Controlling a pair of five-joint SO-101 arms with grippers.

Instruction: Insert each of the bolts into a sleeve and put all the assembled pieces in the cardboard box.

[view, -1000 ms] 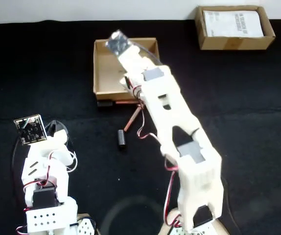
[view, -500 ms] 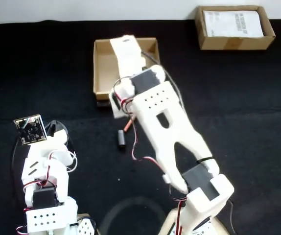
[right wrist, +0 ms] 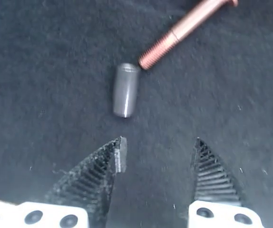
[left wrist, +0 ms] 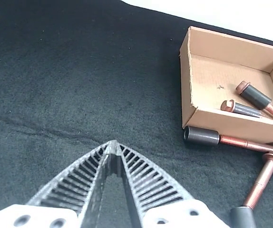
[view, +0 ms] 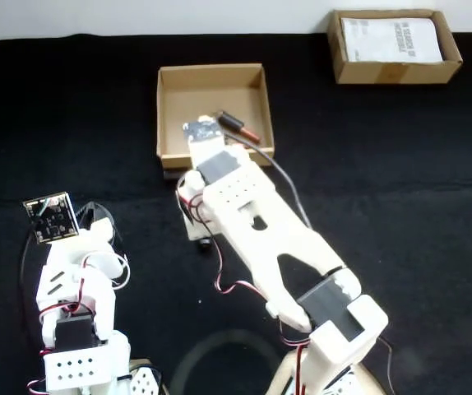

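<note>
Left gripper point(left wrist: 112, 143): jaws closed on nothing, over bare black table point(left wrist: 55, 71), well apart from the parts
Cardboard box point(left wrist: 208, 78): open-topped, beyond the middle of the table; two assembled pieces point(left wrist: 253, 97) lie on its floor, towards its right-hand wall
Done so far: those two look finished and boxed, by my reading
Third piece point(left wrist: 208, 137): bolt not yet in its sleeve, lying outside, just beside the box's front wall; it seems to need joining before lifting in
Loose sleeve point(right wrist: 126, 90): on the cloth, one end near the tip of a bare bolt point(right wrist: 186, 31) but not on it; this pair is not yet joined
Right gripper point(right wrist: 159, 148): jaws spread wide, holding nothing, just short of the loose sleeve
Room: open cloth on both sides of the sleeve for the jaws; the bolt tip crowds one end, and the front wall must be cleared on the way in
Second box point(view: 394, 48): far right corner, well clear of the work
</note>
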